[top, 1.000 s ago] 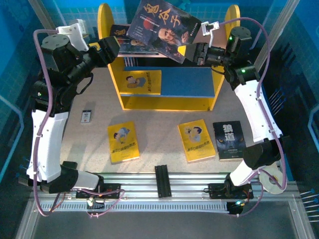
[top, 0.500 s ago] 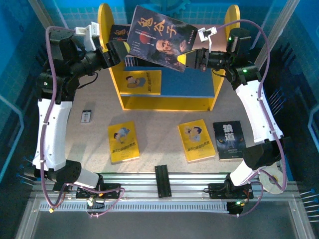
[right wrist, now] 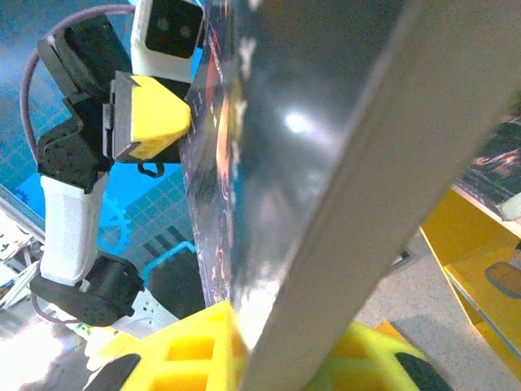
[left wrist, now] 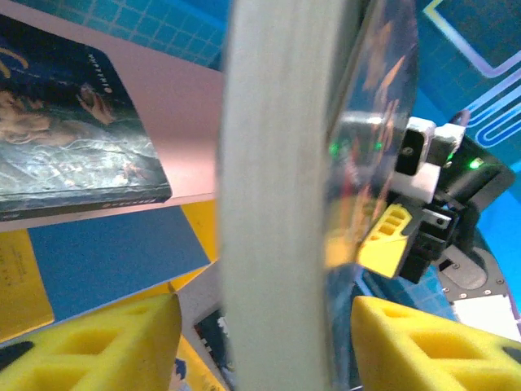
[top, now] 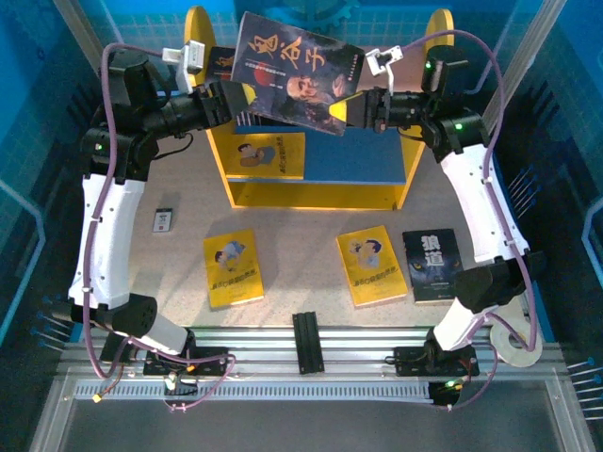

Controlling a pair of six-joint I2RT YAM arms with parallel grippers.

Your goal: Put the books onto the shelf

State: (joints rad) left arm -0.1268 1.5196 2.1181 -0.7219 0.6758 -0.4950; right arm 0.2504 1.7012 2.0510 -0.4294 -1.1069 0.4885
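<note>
Top external view, stock of books against the shelf [top: 197, 28].

- Shelved, two: one dark book [top: 222, 64] lying at the left end of the pink upper board, and one yellow book [top: 268, 155] lying on the left part of the blue lower board.
- In transit, one: portrait book [top: 297, 73], dark cover, held in the air above the upper board and tilted, cover toward the camera.
  - The right gripper [top: 363, 108] is clamped on its right edge. The right wrist view shows the book nipped between the yellow pads.
  - The left gripper [top: 229, 102] is at its left edge. In the left wrist view the pads [left wrist: 98, 342] stand either side of the page edge with a sliver of gap on each side. It straddles the book and is judged not yet clamped.
- Waiting, three, all flat on the surface [top: 301, 235] in front of the shelf: left yellow book [top: 233, 268], right yellow book [top: 372, 266], and wolf book [top: 433, 266] just beside the latter.
- Not stock: small card [top: 165, 220], left of the shelf.

Judged progress: about a third filed. The airborne volume has to be set down, then three more fetched.
</note>
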